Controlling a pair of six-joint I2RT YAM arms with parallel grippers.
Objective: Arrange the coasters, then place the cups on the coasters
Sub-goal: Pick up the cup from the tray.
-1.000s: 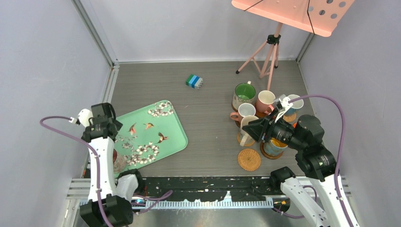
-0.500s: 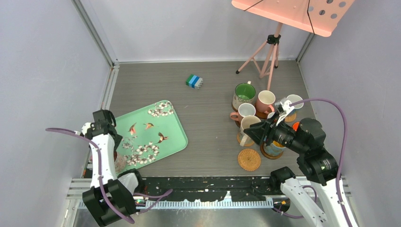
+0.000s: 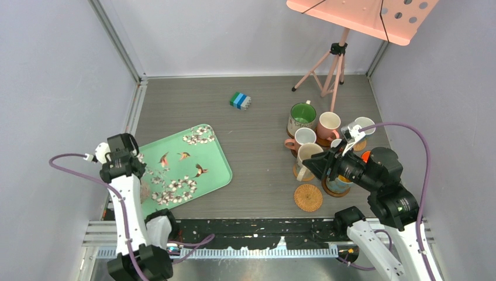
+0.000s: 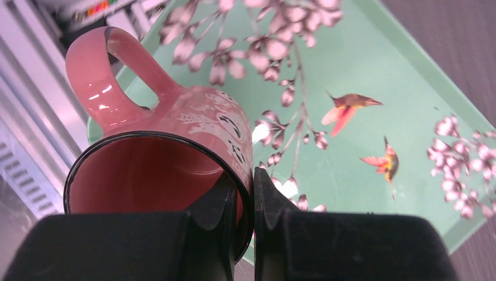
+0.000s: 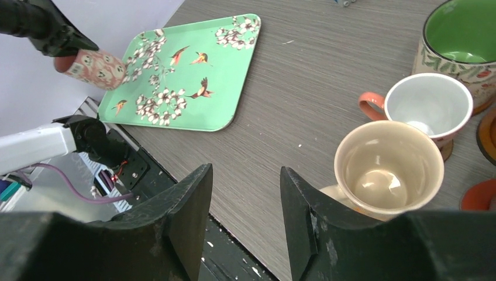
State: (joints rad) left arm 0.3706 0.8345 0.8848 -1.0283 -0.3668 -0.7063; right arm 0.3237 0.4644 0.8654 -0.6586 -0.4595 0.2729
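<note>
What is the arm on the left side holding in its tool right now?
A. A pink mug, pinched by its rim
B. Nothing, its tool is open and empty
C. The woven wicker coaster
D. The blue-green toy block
A. In the left wrist view, the left tool has its fingers closed on the rim of the pink mug, one finger inside the mug and one outside, above the green floral tray.
</note>
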